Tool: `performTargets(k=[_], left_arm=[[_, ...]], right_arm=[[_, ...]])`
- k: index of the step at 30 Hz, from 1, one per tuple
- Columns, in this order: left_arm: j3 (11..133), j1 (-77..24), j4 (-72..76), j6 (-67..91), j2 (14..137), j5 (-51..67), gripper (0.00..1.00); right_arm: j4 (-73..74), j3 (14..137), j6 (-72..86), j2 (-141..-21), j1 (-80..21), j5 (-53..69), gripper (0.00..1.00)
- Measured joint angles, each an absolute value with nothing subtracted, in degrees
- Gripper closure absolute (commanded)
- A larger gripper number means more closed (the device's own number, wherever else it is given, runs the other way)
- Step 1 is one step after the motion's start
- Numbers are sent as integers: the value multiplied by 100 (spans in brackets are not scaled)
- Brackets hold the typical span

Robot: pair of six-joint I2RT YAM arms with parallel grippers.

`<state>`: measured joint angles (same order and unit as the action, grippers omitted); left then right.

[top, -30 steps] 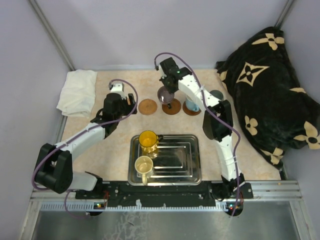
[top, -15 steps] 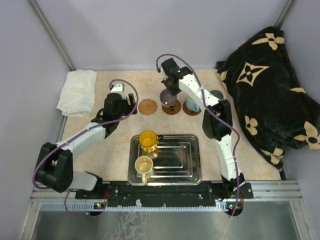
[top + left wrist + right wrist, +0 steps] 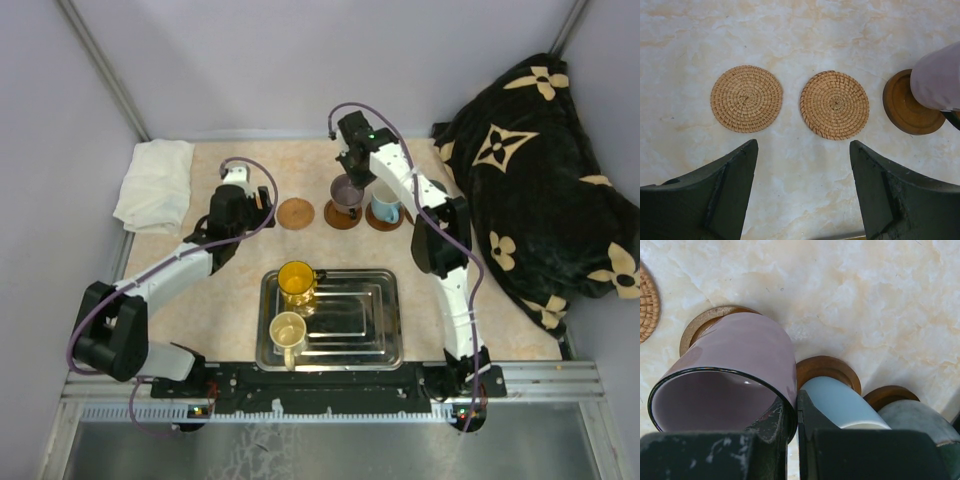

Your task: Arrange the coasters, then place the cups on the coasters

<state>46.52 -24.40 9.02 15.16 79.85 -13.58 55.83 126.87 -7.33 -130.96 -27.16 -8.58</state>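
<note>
Right fingers (image 3: 805,422) are pressed together on the rim wall of the purple-grey mug (image 3: 740,355), one inside and one outside. The mug sits over the dark wooden coaster (image 3: 910,107) at the far middle of the worktop (image 3: 805,30); can't tell if its base is fully down. Just right of it, the white-and-blue mug (image 3: 840,402) and the grey-green mug (image 3: 912,417) each have a coaster under them.

Left fingers (image 3: 740,165) are spread wide, holding nothing, above two bare woven coasters (image 3: 746,98) (image 3: 834,104). The yellow mug (image 3: 297,280) and the cream mug (image 3: 287,331) are waiting in the steel tray (image 3: 385,330) on the near side.

These mugs look rigid, glossy and probably fairly light, so I'd guess slippery. A thin rim pinch lets a mug tilt, so I'd grab the wall opposite the handle, deep, and set it down gently since it could chip.
</note>
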Motion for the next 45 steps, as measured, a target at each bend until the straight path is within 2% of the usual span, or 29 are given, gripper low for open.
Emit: performTargets(k=[45], left_arm=[[4908,-2440,904,1511,8353,-1385,19]], right_arm=[[5610,12320,-574,-13096,-2694,-580,100]])
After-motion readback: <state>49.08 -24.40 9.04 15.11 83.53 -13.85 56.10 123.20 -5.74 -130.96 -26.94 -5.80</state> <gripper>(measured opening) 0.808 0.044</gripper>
